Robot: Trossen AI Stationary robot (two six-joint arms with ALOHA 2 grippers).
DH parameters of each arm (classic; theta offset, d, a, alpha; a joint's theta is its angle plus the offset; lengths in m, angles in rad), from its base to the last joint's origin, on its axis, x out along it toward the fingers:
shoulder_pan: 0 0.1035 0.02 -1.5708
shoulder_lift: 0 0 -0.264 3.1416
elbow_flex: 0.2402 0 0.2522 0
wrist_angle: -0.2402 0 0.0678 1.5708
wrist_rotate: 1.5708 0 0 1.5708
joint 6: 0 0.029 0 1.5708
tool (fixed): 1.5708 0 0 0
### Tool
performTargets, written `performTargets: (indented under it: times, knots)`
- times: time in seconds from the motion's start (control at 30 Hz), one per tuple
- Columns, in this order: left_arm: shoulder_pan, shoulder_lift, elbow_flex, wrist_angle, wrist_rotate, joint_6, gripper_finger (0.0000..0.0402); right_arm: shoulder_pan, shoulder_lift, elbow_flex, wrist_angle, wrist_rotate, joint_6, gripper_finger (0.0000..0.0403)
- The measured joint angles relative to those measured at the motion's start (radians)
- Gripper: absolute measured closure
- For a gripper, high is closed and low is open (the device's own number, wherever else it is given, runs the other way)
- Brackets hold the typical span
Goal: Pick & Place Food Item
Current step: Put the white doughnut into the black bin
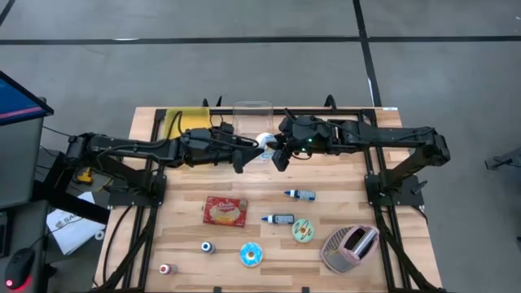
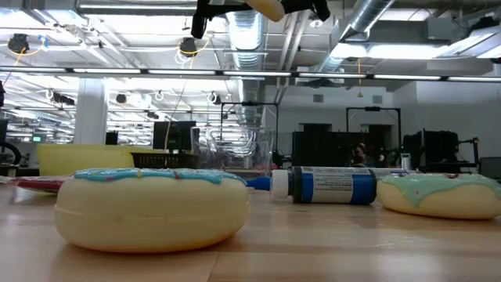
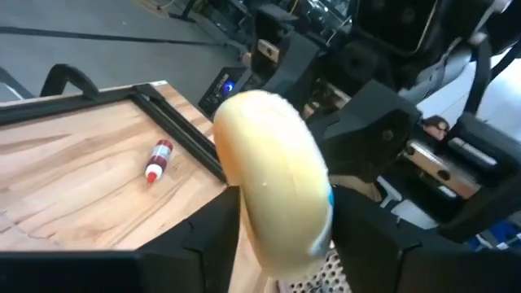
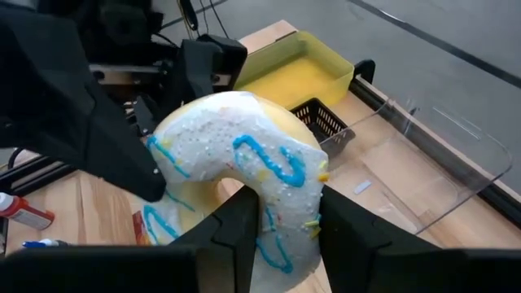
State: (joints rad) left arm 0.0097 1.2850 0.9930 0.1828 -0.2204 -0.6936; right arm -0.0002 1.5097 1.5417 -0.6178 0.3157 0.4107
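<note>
A doughnut with white frosting and blue squiggles hangs high over the far middle of the table, between my two arms. In the high view this doughnut shows as a small white patch. My left gripper reaches in from the table's left and is shut on it. My right gripper comes from the right and is shut on it too. The left wrist view shows the doughnut's pale rim edge-on. In the low view the doughnut sits at the very top. My left gripper pinches the doughnut across its thickness, one finger on each flat face, on the rim part nearest that arm. The fingers come in about level from the table's left. The doughnut stands on edge, clear of the table. My right gripper has the ring's part nearest it between its two fingers. One finger stands at the hole and the other at the outer rim. The fingers slant down from the table's right, and the frosted face is turned toward this arm.
At the far edge stand a yellow bin, a black basket and a clear container. On the near half lie a red packet, two blue bottles, two other doughnuts, small bottles and a pink appliance.
</note>
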Motion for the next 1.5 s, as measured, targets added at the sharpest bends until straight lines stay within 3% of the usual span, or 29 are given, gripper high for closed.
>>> performTargets:
  times: [0.43,0.7,0.97,1.23,1.37,1.5]
  knots:
    - [0.008,-0.004,0.0,-0.004,0.001,-0.004,0.0353,0.024,-0.001,0.0,0.016,0.001,0.0,0.0289]
    - [0.016,-0.078,0.0,-0.158,-0.02,0.029,0.0354,0.033,-0.004,0.0,0.02,-0.001,0.008,0.0237]
    - [0.039,-0.223,0.0,-0.463,-0.066,0.066,0.0353,0.034,-0.036,-0.001,0.019,-0.004,0.025,0.0202]
    - [0.2,-0.336,0.0,-0.908,0.089,0.2,0.0352,0.055,-0.077,-0.001,0.006,-0.003,0.063,0.021]
    - [0.363,-0.331,0.0,-1.035,0.214,0.33,0.0352,0.072,-0.08,-0.001,-0.004,-0.001,0.094,0.0214]
    - [0.522,-0.248,0.0,-1.071,0.382,0.49,0.0352,0.089,-0.083,-0.001,-0.013,0.0,0.117,0.0215]
